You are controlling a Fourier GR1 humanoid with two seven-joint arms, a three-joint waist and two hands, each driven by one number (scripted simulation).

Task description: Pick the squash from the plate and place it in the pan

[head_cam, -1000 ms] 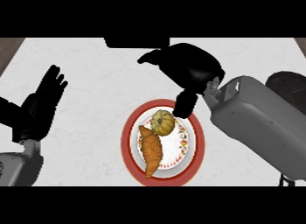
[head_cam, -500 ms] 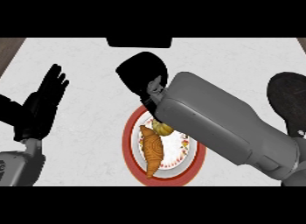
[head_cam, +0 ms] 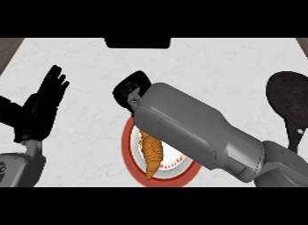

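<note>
Here my right hand (head_cam: 132, 91) sits just past the plate's (head_cam: 129, 145) far rim; I cannot tell its fingers' state. The croissant (head_cam: 151, 154) lies on the plate under my forearm, long axis pointing toward me, the pan (head_cam: 293, 103) well right.

Squash (head_cam: 151, 154) on plate (head_cam: 129, 147); pan (head_cam: 294, 103) far right.
</note>
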